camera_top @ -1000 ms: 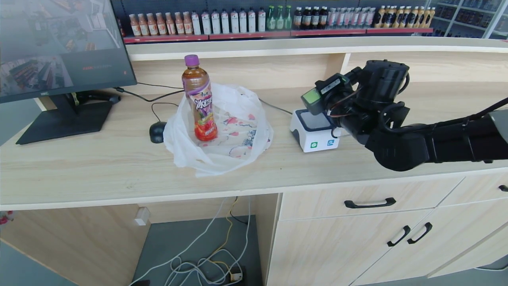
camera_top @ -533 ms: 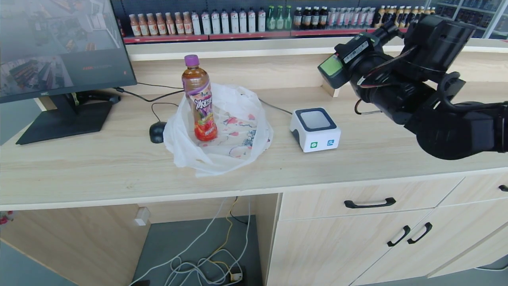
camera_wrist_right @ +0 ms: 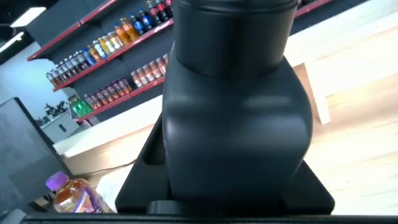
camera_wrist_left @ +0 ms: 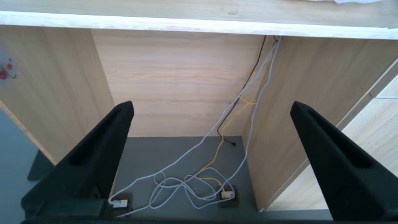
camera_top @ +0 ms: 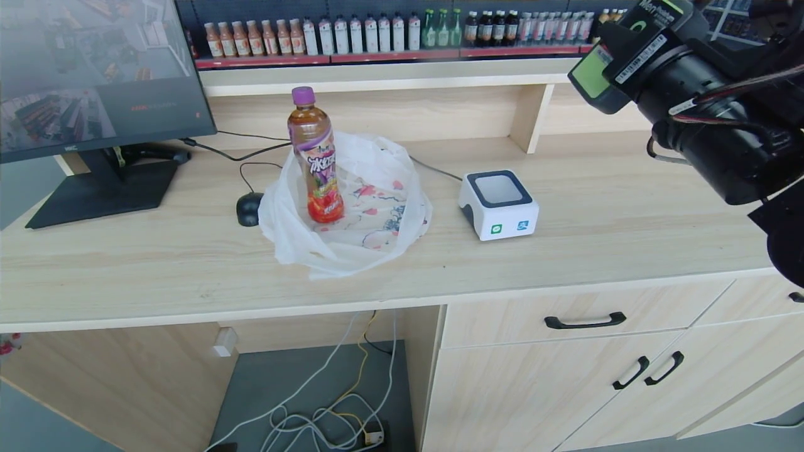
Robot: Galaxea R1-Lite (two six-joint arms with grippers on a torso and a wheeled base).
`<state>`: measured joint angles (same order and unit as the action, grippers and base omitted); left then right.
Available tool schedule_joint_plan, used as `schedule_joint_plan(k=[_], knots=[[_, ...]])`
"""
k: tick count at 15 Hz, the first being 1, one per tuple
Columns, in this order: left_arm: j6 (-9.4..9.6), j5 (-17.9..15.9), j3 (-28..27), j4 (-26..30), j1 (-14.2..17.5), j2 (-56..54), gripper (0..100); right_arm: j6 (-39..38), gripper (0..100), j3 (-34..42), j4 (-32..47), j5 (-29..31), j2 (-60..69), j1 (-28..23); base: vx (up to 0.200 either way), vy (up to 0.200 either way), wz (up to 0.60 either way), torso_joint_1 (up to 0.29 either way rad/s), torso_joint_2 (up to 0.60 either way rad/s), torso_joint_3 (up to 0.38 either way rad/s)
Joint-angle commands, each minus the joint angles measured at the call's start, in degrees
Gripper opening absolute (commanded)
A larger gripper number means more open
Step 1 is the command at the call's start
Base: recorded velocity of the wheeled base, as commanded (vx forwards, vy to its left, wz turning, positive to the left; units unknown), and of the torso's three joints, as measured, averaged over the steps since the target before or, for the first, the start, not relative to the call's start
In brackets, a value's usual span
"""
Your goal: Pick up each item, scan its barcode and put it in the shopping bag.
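A tea bottle (camera_top: pixel 316 157) with a purple cap stands upright inside the open white shopping bag (camera_top: pixel 377 207) on the wooden counter (camera_top: pixel 615 213); its cap and shoulder also show in the right wrist view (camera_wrist_right: pixel 71 193). The white barcode scanner (camera_top: pixel 499 204) sits to the right of the bag. My right gripper (camera_top: pixel 612 59) is raised high at the upper right, well clear of the scanner and the counter. My left gripper (camera_wrist_left: pixel 211 109) hangs open and holds nothing below the counter edge, facing the recess with cables (camera_wrist_left: pixel 205 180).
A monitor (camera_top: pixel 88 69) stands at the far left, with a black mouse (camera_top: pixel 249 208) beside the bag. An upright divider (camera_top: pixel 531 116) rises behind the scanner. Drawers and cabinet doors with black handles (camera_top: pixel 585 322) are under the counter's right half.
My right arm has risen from just over the scanner up and to the right. The bottle, bag and scanner have stayed put.
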<state>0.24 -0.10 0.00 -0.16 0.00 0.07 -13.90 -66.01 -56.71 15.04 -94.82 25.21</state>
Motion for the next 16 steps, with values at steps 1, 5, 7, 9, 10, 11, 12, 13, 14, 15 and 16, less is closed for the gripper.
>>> schedule_joint_plan(k=[1,5,7,9,10,11,12,13,14,15,16], knots=[[0.02,0.01,0.00,-0.02,0.00,0.01,100,4.32,0,3.96,-3.58,-3.79,1.57,-0.34,0.000,0.000,0.00,0.000,0.00,0.000],[0.02,0.01,0.00,-0.02,0.00,0.01,100,13.90,0,14.77,-12.81,-9.86,0.95,-1.66,0.000,0.000,0.00,0.000,0.00,0.000],[0.02,0.01,0.00,-0.02,0.00,0.01,100,19.70,0,19.96,-17.12,-9.95,-0.10,-1.74,0.000,0.000,0.00,0.000,0.00,0.000],[0.02,0.01,0.00,-0.02,0.00,0.01,100,22.25,0,23.30,-20.19,-9.95,-1.69,-1.74,0.000,0.000,0.00,0.000,0.00,0.000],[0.02,0.01,0.00,-0.02,0.00,0.01,100,22.25,0,24.70,-20.98,-9.95,-1.95,-1.74,0.000,0.000,0.00,0.000,0.00,0.000],[-0.07,0.01,0.00,-0.02,0.00,0.01,100,22.25,0,25.41,-22.04,-9.86,-1.86,-1.74,0.000,0.000,0.00,0.000,0.00,0.000],[-0.07,0.01,0.00,-0.02,0.00,0.01,100,22.25,0,25.41,-22.39,-9.86,-1.69,-2.01,0.000,0.000,0.00,0.000,0.00,0.000],[-0.07,0.01,0.00,-0.02,0.00,0.01,100,22.25,0,25.41,-22.57,-9.86,-1.60,-3.06,0.000,0.000,0.00,0.000,0.00,0.000],[-0.07,0.01,0.00,-0.02,0.00,0.01,100,22.25,0,25.41,-23.01,-9.86,-1.60,-3.50,0.000,0.000,0.00,0.000,0.00,0.000],[-0.07,0.01,0.00,-0.02,0.00,0.01,100,22.25,0,25.32,-23.09,-9.95,-1.60,-4.03,0.000,0.200,0.00,-0.002,0.01,0.007],[-0.16,0.01,0.00,-0.02,0.00,0.01,100,22.25,0,25.23,-23.09,-9.95,-1.51,-4.20,0.000,0.200,0.00,0.002,0.01,-0.002]])
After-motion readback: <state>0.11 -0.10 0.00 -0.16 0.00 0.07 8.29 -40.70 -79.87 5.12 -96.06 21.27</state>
